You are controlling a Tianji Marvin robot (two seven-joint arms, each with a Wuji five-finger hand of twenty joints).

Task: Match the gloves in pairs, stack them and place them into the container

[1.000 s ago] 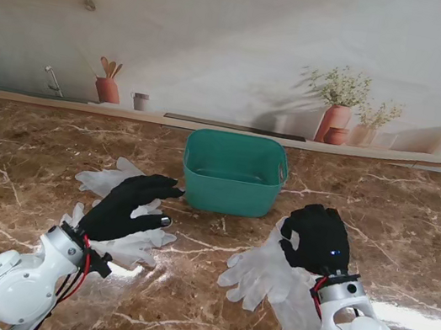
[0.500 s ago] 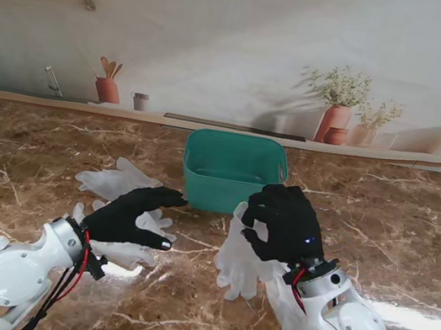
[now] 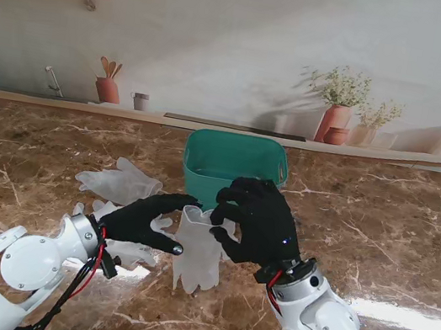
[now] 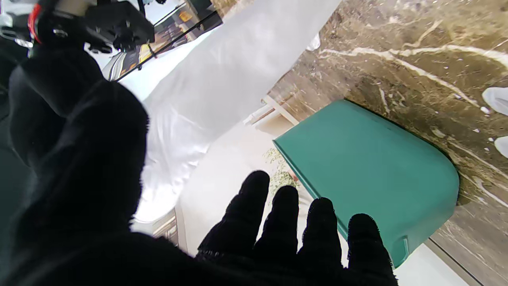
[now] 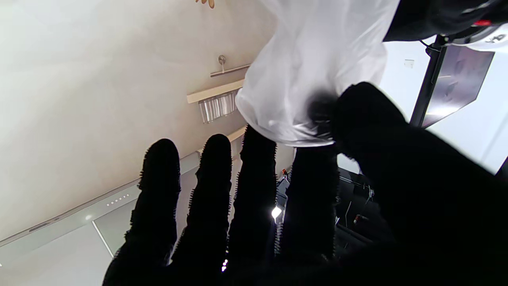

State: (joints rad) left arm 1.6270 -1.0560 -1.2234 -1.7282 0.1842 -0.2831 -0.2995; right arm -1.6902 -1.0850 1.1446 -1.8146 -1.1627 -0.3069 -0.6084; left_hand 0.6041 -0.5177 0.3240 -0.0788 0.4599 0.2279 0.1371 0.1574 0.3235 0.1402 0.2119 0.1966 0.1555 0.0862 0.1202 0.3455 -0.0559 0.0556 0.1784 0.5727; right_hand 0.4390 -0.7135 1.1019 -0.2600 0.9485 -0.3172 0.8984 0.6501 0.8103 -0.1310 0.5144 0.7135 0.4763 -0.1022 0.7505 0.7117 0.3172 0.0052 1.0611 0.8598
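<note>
Right robot hand [image 3: 260, 223] pinches a white glove [image 3: 198, 251] between thumb and index, other fingers [image 5: 154, 190] spread; the glove hangs off the table [image 3: 410, 250]. Left robot hand [image 3: 145, 218] is just beside it, fingers apart, holding nothing. Teal container [image 3: 234, 167] sits just beyond both hands. More gloves [image 3: 119, 184] lie under and beyond the left hand.

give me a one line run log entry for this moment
right hand: pinching white glove aloft | left hand: open beside it | container: empty
</note>
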